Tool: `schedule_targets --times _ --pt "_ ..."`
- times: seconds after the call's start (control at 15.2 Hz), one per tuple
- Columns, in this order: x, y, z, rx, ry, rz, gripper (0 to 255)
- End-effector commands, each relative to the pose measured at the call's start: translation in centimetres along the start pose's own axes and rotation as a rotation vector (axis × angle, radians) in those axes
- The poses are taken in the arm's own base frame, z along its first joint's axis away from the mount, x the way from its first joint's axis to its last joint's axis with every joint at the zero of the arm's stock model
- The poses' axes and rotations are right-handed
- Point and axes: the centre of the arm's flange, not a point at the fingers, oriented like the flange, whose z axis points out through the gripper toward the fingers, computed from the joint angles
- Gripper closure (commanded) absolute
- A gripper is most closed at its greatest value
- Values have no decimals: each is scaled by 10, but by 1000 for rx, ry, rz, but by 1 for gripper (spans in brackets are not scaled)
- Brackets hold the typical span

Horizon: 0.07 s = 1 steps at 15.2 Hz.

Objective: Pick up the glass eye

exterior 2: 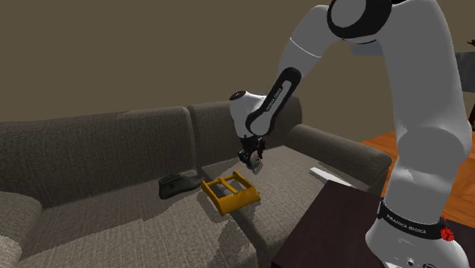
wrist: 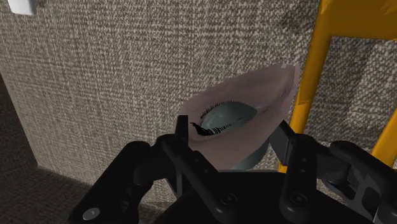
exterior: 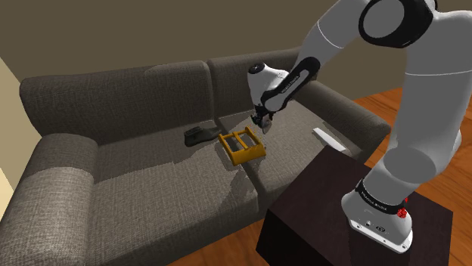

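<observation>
The tool (wrist: 234,153) pinches the eye (wrist: 242,116) between its fingers, over the sofa (exterior: 151,177), with the rack (exterior: 243,145) just beside it; the grasp looks made; next comes a steady lift, grip firm.

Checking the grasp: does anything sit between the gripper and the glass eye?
Nothing visible does. The gripper clasps the glass eye directly between its fingers, over the sofa seat beside the yellow frame.

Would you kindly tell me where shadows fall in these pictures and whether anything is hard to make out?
Shoulder view: soft shadow darkens the grey fabric sofa beside the yellow slatted frame. Wrist view: the pink-lidded grey-blue glass eye, clasped in the black jaws, is evenly lit, without glare.
</observation>
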Motion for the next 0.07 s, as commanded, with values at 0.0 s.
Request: schedule_targets --times 0.0 --pt "-1 1 -3 0 0 0 255"
